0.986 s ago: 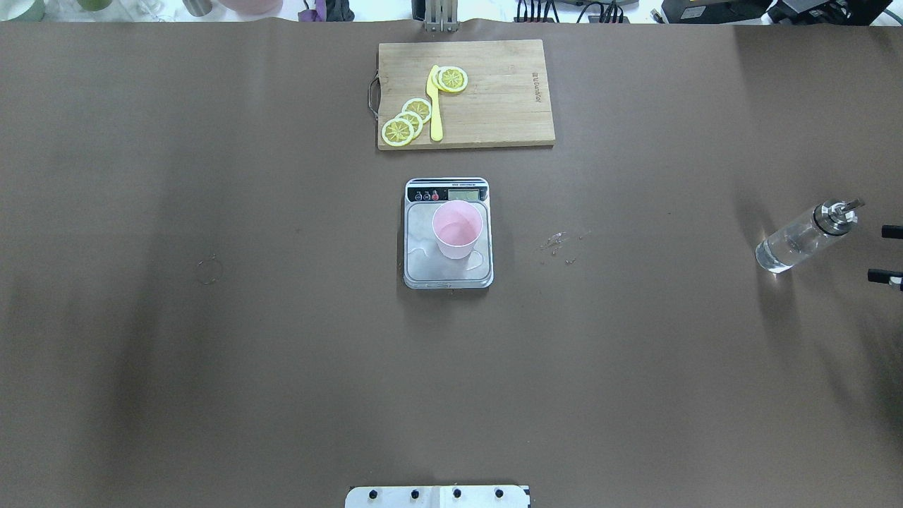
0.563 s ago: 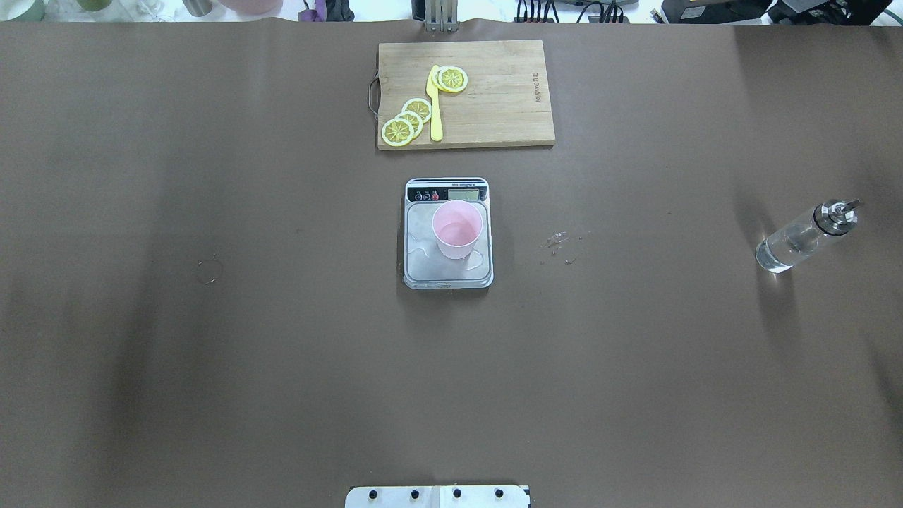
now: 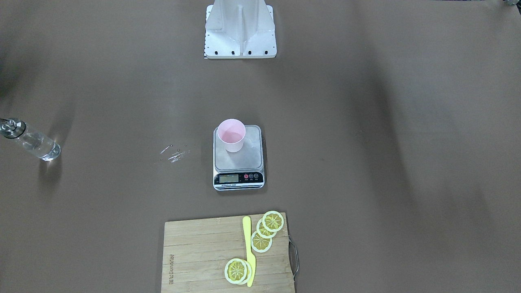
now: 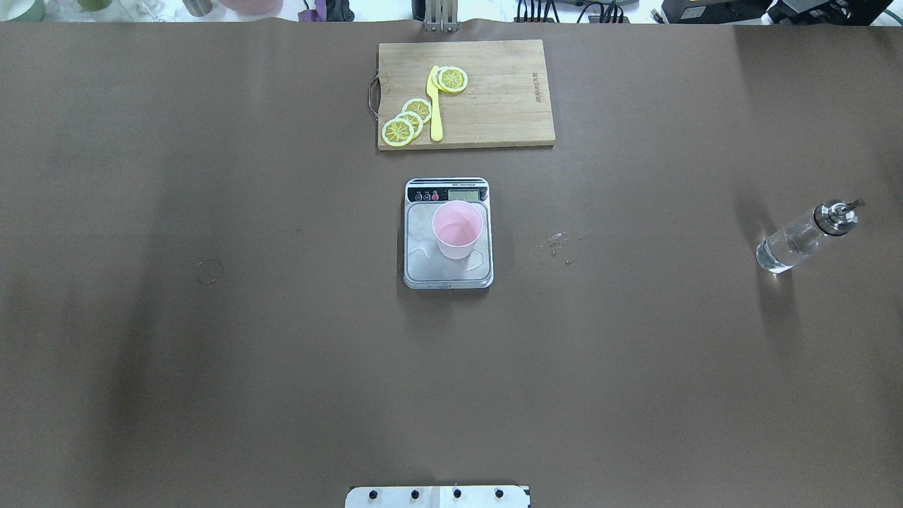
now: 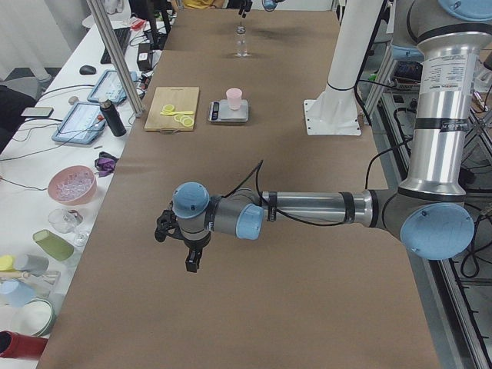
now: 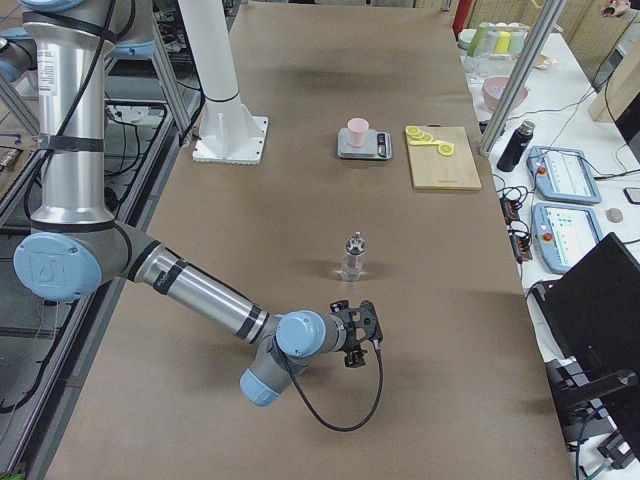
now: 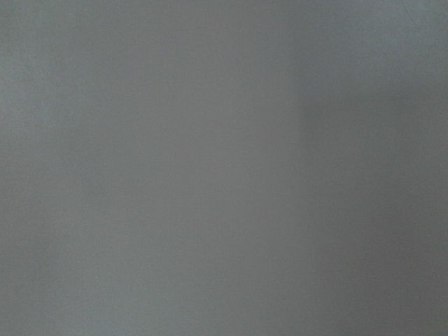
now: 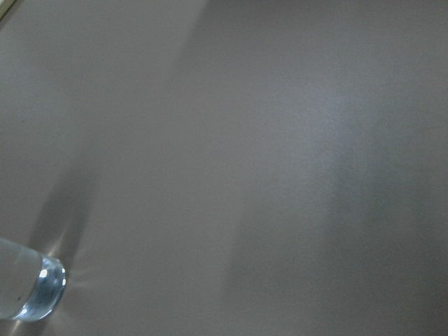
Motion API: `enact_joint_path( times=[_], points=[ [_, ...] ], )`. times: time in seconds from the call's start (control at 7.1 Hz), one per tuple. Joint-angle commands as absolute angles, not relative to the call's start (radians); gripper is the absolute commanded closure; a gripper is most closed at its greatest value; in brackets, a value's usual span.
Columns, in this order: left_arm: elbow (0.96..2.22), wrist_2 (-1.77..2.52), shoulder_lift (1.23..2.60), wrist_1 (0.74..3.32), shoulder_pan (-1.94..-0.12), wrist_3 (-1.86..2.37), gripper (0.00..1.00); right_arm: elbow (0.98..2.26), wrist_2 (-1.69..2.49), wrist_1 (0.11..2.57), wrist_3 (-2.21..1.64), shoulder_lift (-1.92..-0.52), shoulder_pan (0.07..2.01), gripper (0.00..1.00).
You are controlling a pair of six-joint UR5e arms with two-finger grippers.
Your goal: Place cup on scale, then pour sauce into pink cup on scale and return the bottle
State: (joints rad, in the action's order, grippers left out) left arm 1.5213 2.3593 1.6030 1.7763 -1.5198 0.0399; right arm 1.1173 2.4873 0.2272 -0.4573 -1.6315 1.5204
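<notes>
The pink cup (image 4: 458, 229) stands upright on the steel platform of the scale (image 4: 420, 274) at the table's middle, and it also shows in the front view (image 3: 231, 135). The glass bottle (image 4: 801, 240) with the silver pourer stands by itself at the far right, holding clear sauce. It also shows in the right side view (image 6: 352, 258), and its base shows in the right wrist view (image 8: 31, 297). My right gripper (image 6: 358, 332) hangs a short way from the bottle, apart from it. My left gripper (image 5: 188, 257) hangs over bare table far from the scale. Both grippers are open.
A wooden cutting board (image 4: 494, 106) with lemon slices (image 4: 405, 121) and a yellow knife (image 4: 434, 106) lies behind the scale. A small puddle (image 4: 477, 262) sits on the scale platform beside the cup. Drops (image 4: 561, 243) lie on the mat to the scale's right.
My right gripper's fingertips, seen at the overhead view's right edge beside the bottle a second ago, have drawn back out of that view. The bottle, cup and scale have not moved.
</notes>
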Motion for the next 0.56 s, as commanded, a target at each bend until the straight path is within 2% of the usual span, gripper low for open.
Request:
enact_joint_path(
  times=[0.0,0.42],
  points=[
    [1.528,2.359,1.603,1.776,-1.52,0.04,0.01,1.263,2.458,0.613,-0.378,-1.62,1.561,0.0],
    [1.523,2.359,1.605,1.79,-1.52,0.04,0.01,1.425,2.398,1.241,-0.09,-1.542,1.682,0.0]
  ],
)
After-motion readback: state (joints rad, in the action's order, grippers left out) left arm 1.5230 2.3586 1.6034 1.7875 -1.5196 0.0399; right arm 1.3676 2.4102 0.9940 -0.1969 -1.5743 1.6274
